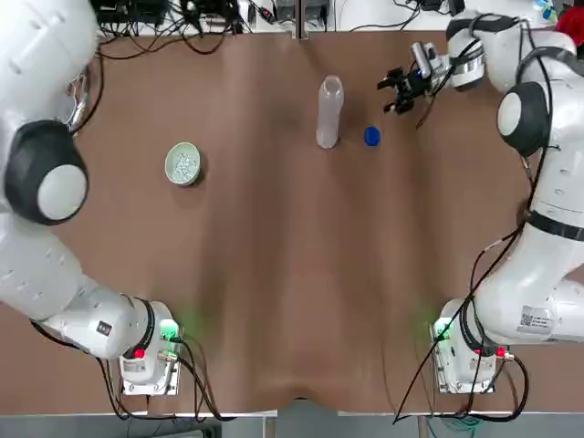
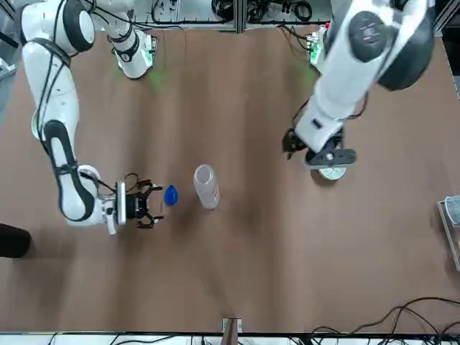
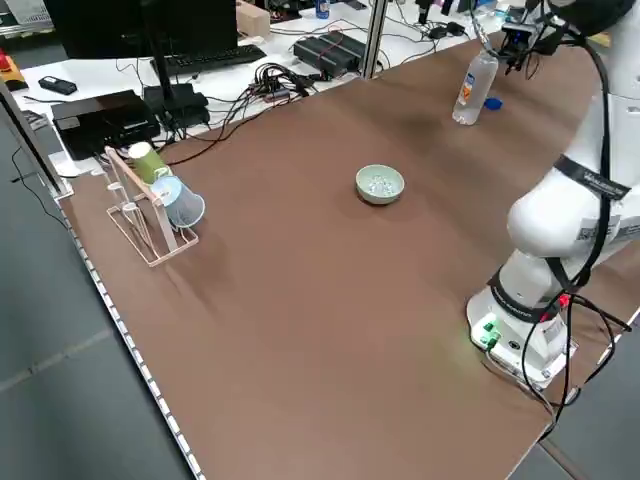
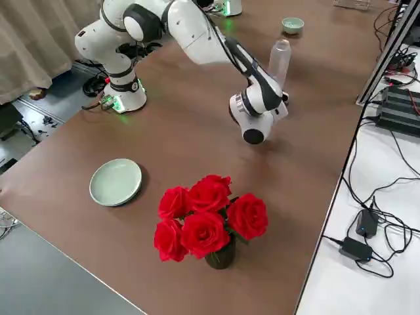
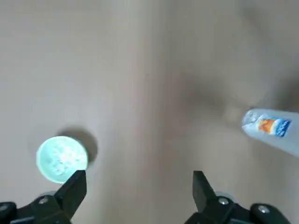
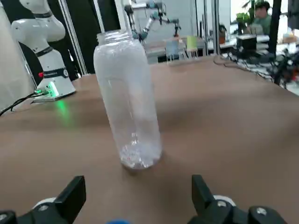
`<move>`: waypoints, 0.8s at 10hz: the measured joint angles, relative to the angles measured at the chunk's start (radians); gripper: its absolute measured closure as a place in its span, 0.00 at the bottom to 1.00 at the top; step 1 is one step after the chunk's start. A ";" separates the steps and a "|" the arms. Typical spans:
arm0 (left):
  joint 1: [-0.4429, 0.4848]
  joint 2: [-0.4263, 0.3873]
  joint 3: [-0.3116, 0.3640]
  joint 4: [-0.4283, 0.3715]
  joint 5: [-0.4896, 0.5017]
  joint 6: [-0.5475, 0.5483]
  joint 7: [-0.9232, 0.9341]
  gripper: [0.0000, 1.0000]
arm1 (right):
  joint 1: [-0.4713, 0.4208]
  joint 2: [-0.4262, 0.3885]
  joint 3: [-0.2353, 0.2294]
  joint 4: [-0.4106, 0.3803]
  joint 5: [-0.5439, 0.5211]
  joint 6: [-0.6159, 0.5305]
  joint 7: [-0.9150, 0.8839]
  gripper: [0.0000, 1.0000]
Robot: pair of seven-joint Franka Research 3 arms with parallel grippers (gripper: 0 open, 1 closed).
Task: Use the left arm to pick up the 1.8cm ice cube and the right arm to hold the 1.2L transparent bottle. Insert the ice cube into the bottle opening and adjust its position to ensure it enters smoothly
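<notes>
Bottle (image 1: 329, 111) stands uncapped, unheld, upper centre; right gripper (image 1: 398, 92) beside it and left gripper (image 5: 135, 186) gape empty; cubes fill bowl (image 1: 182, 164).

A robotics lab is showing here: two white arms are sitting bolted to a wide brown tabletop (image 1: 274, 301), cables (image 4: 377, 216) are trailing off its edge, and a keyboard (image 3: 205, 60) and black electronics boxes (image 3: 105, 115) are crowding the adjoining benches.
</notes>
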 joint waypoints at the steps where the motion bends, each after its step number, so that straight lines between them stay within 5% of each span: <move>1: 0.055 -0.062 0.000 -0.065 -0.011 0.000 0.088 0.00 | -0.022 -0.028 -0.001 0.013 -0.063 -0.002 0.087 0.00; 4: 0.226 -0.215 0.003 -0.218 -0.018 -0.009 0.336 0.00 | -0.030 -0.144 -0.005 0.028 -0.233 0.009 0.351 0.00; 8: 0.321 -0.271 0.010 -0.231 -0.018 -0.081 0.394 0.00 | -0.028 -0.331 -0.017 0.068 -0.526 0.030 0.800 0.00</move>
